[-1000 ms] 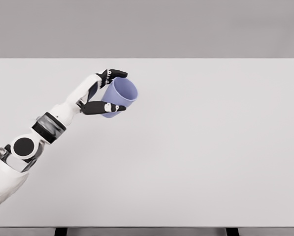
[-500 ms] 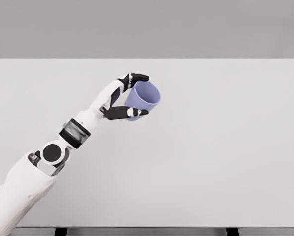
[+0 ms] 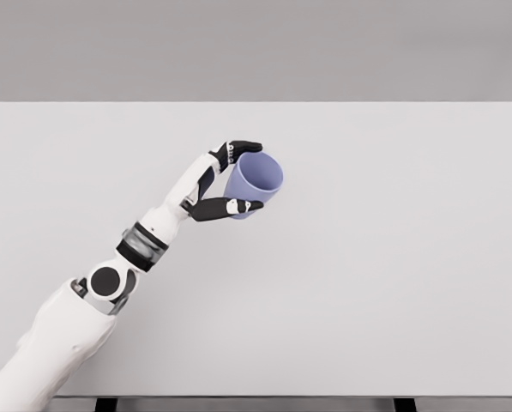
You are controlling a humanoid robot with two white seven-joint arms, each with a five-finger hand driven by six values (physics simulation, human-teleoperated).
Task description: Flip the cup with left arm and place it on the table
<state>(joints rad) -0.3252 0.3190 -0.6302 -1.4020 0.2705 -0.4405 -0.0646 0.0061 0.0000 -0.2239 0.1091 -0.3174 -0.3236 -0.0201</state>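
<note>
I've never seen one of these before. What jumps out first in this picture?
A lilac cup, about midway across a wide white table, its open mouth tipped up and to the right. The robot's left hand clasps it with dark fingers, on a white arm reaching in from the lower left.

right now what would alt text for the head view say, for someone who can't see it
A white robot arm reaches in from the lower left, its left hand gripping a lilac cup tilted with its open mouth facing up and right. Beneath it lies a plain white table against a grey backdrop.
</note>
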